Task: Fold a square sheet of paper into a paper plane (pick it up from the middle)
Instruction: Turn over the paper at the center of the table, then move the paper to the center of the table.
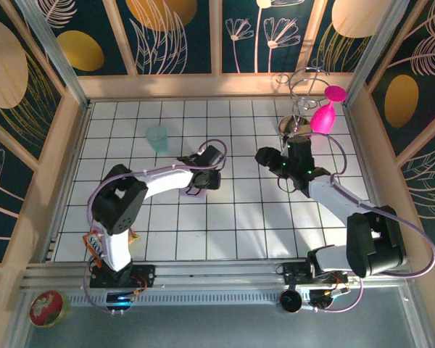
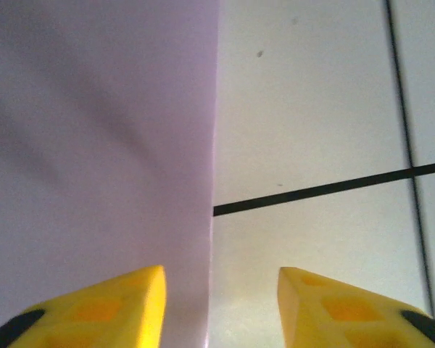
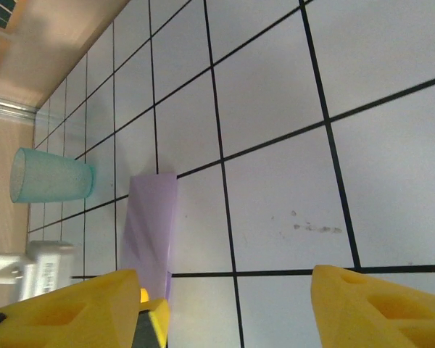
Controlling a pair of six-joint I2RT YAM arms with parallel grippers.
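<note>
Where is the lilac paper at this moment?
The lilac paper lies on the tiled table near its middle, beneath the left end effector. From the right wrist it appears as a narrow strip, with the teal cup nearest, farther back-left.

The tiled table (image 1: 203,232) is viewed whole from high above its near edge. The lilac paper (image 2: 94,145) is seen very closely from the left wrist, looking down. It is seen less closely from the right wrist, looking leftward, with the teal cup (image 3: 47,175) shared with the overhead view.
</note>
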